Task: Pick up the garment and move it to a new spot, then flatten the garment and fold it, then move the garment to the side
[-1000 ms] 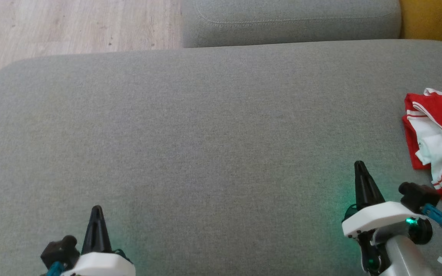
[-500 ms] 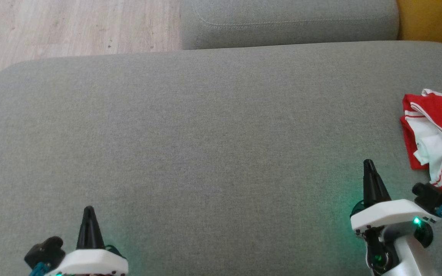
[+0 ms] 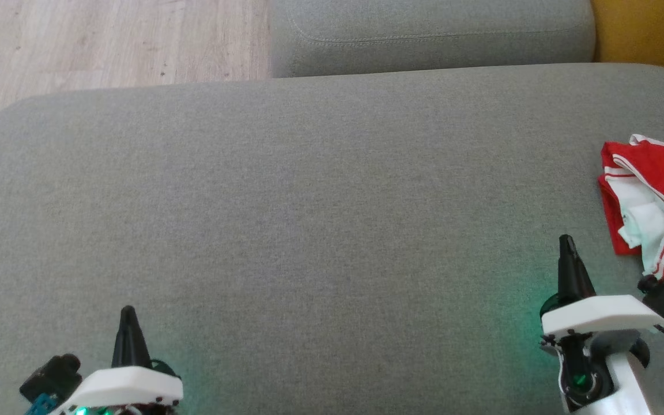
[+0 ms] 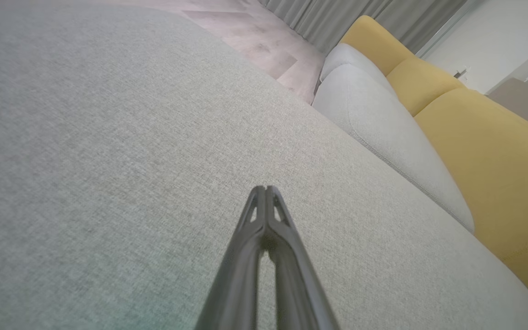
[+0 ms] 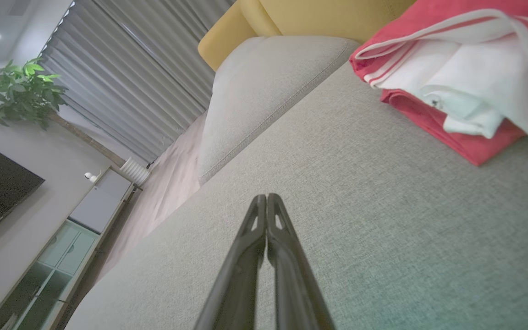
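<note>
The garment [image 3: 663, 202], red with white red-striped trim, lies folded at the right edge of the grey sofa seat [image 3: 309, 202]; it also shows at the upper right of the right wrist view [image 5: 452, 87]. My right gripper [image 3: 566, 243] is shut and empty, a short way to the left of and nearer than the garment, not touching it. Its fingertips meet in the right wrist view [image 5: 266, 198]. At the lower left, my left gripper [image 3: 128, 312] is shut with nothing in it, its tips together [image 4: 265, 189] over bare cushion.
A second grey cushion [image 3: 430, 31] lies beyond the seat, with yellow upholstery [image 3: 649, 31] at the far right. Wooden floor [image 3: 107, 40] runs past the seat's far left edge. In the right wrist view stand curtains [image 5: 145, 68], a plant [image 5: 25, 87] and a cabinet [image 5: 62, 247].
The left gripper has shifted a little to the left and the right gripper has shifted right, nearer the garment. The view has shifted slightly; the garment lies as before.
</note>
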